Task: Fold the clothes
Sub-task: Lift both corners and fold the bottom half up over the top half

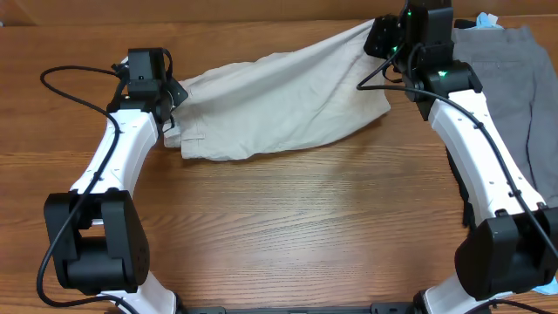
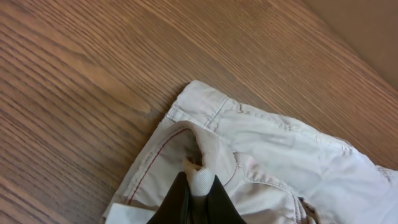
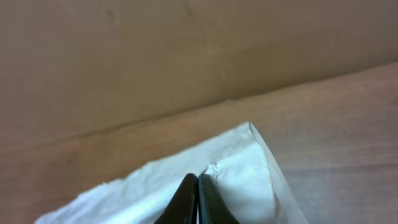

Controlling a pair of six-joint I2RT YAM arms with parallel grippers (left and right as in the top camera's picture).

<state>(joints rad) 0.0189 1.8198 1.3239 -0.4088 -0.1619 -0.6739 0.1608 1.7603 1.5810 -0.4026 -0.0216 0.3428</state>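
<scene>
1. Watching from overhead, I am seeing the beige shorts (image 1: 279, 100) lying stretched across the far half of the wooden surface (image 1: 296, 227). They are running from the left side up toward the far right.
2. I am gripping the left end with the left arm (image 1: 113, 157). The left jaws are clamped on a bunched fold of the cloth, which is pinched between the dark fingers (image 2: 177, 204).
3. That fold is sitting just beside the waistband (image 2: 249, 118). The left wrist view is also showing red stitching (image 2: 163, 149) along the inner edge.
4. I am gripping the far right end with the right arm (image 1: 475, 131). The right jaws are pressed together on the pale edge of the shorts, and the fingers (image 3: 186, 200) are showing no gap between them.
5. That end is rising toward the right jaws and looking lifted off the surface, with a plain brown wall (image 3: 186, 50) standing behind it.
6. Grey shorts (image 1: 514, 78) are lying at the far right, on the far side of the right arm and partly hidden by it.
7. A light-blue garment (image 1: 486, 19) is peeking out at the far edge, touching the far end of the grey shorts.
</scene>
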